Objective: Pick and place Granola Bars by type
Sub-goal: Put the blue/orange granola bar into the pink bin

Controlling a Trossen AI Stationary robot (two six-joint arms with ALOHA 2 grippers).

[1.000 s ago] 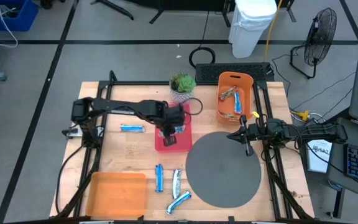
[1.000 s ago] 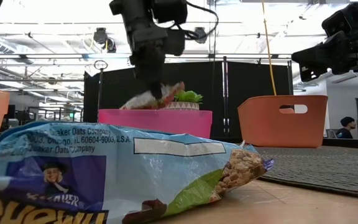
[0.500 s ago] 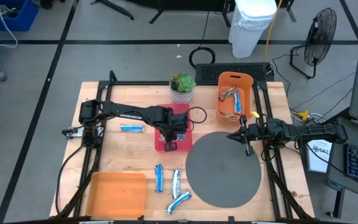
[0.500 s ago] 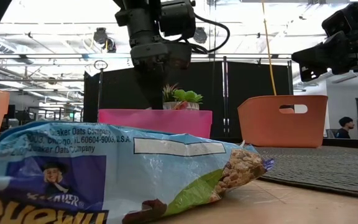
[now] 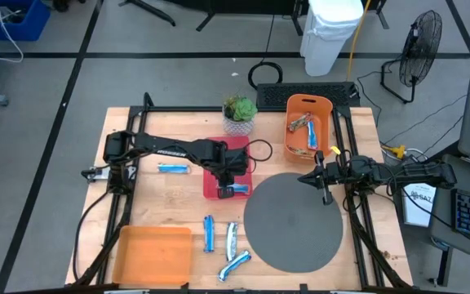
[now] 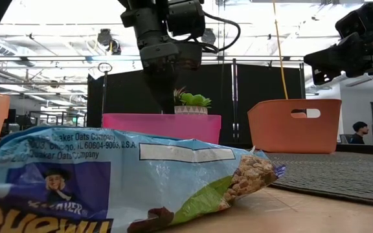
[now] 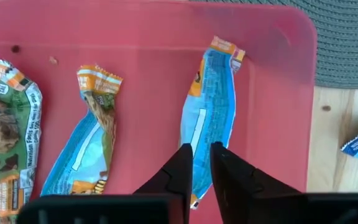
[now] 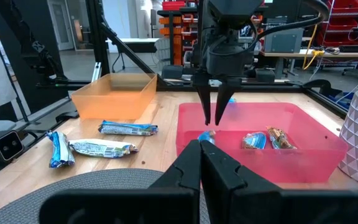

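Left gripper (image 5: 229, 189) is what I'm watching: it hangs low over the pink tray (image 5: 212, 189) near table centre, fingers slightly parted with nothing between them. In its wrist view a blue-and-orange bar (image 7: 207, 106) lies flat on the tray floor just past the fingertips (image 7: 182, 168), with two more bars (image 7: 84, 143) beside it (one with a green wrapper (image 7: 2, 134)).

Right gripper (image 5: 320, 178) waits at 3 o'clock by the edge of the grey round mat (image 5: 293, 220), fingers pressed together and empty.

On the bare wood I see one blue bar (image 5: 173, 168) at about 9 o'clock from the tray and three bars (image 5: 222, 242) at 6 o'clock. More bars (image 5: 307, 131) sit in the orange bin (image 5: 291, 145) at 1 o'clock. An orange tray (image 5: 155, 255) is at 7 o'clock, a potted plant (image 5: 239, 111) at 12.
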